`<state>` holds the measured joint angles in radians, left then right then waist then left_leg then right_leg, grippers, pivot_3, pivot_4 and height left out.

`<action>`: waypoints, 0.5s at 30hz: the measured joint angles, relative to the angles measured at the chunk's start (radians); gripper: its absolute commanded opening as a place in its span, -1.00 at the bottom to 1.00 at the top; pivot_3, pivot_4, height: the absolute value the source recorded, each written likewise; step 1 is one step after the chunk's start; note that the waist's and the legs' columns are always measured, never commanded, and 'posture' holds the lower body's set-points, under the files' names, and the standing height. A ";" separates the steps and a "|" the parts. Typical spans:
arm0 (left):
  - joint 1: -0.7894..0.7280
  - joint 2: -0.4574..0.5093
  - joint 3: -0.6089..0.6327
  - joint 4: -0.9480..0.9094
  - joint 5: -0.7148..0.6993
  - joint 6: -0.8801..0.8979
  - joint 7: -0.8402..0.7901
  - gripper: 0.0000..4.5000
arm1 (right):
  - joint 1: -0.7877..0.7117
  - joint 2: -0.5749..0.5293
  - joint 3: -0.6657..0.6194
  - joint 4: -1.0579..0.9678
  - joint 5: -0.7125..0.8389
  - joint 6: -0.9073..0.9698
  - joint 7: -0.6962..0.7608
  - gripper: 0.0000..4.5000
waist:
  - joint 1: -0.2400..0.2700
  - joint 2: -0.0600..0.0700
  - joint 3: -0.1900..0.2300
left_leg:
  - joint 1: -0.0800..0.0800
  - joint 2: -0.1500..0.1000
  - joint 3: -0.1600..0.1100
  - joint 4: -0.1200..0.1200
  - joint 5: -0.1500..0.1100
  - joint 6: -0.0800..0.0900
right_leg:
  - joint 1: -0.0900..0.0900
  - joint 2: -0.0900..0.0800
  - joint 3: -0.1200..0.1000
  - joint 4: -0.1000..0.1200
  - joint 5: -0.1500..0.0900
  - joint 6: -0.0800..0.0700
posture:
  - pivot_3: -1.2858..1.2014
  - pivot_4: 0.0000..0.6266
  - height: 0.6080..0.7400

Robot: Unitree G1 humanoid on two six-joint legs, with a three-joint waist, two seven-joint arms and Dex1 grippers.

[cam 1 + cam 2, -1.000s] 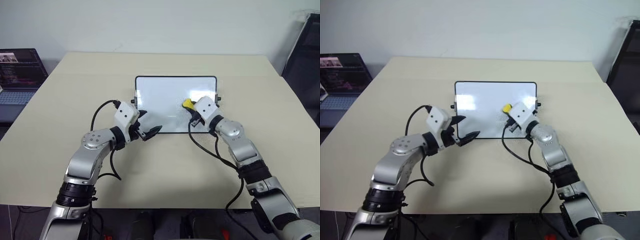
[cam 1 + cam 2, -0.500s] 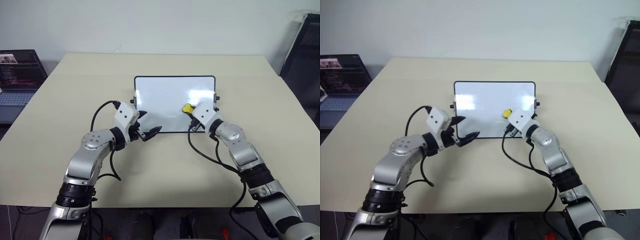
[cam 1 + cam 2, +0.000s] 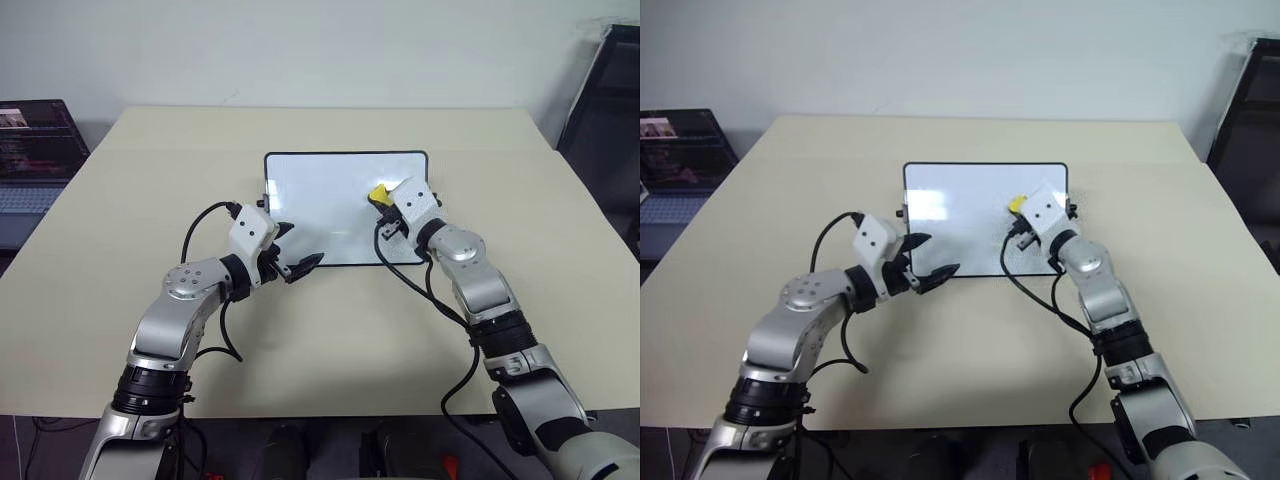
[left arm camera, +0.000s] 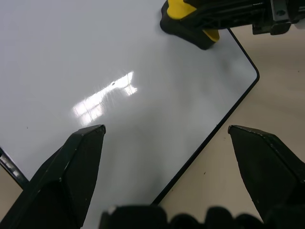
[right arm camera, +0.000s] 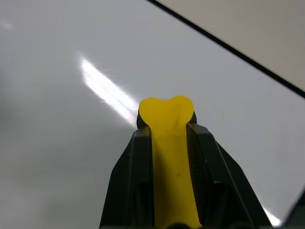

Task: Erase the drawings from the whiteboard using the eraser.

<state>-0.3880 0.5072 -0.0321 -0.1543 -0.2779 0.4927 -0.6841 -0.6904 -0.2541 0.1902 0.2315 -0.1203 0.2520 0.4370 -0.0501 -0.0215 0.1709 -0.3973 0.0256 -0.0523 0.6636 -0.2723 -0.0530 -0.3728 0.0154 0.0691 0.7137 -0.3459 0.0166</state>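
Yellow eraser sits clamped between the two black fingers of my right gripper, its rounded, notched tip poking out past them, a dark underside showing in the left wrist view. It is over the right part of the whiteboard, a little right of the board's middle. That board is a glossy white rectangle with a thin black frame and rounded corners, lying flat in the middle of the pale bench. Bright glare streaks cross its surface. I cannot make out any drawings on it; if strokes are there, the shine swallows them. My left gripper has its jaws spread wide with nothing between them, over the board's near left corner. At the far left, a laptop is cut off by the frame edge.
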 measured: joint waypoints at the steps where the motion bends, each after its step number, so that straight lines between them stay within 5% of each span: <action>1: 0.000 0.000 0.000 0.000 0.000 0.000 0.000 1.00 | 0.004 -0.001 0.016 -0.007 0.005 0.007 0.029 -0.71 | -0.002 0.000 0.000 | 0.000 0.000 0.000 0.000 0.000 0.000 | 0.000 0.000 0.000 0.000 0.000 0.000 | 0.03 -0.52 1.00; 15: 0.009 -0.001 0.000 -0.001 0.000 0.000 -0.001 1.00 | -0.016 -0.039 -0.063 -0.001 0.004 0.028 -0.102 -0.72 | 0.002 0.000 0.000 | -0.001 0.000 0.000 0.000 0.000 0.000 | 0.000 0.000 0.000 -0.001 0.000 0.000 | 0.03 -0.52 1.00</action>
<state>-0.3790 0.5058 -0.0322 -0.1554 -0.2780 0.4931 -0.6850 -0.7069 -0.2926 0.1271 0.2308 -0.1162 0.2800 0.3347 -0.0485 -0.0214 0.1710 -0.3982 0.0252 -0.0526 0.6636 -0.2723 -0.0530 -0.3730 0.0150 0.0690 0.7130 -0.3459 0.0166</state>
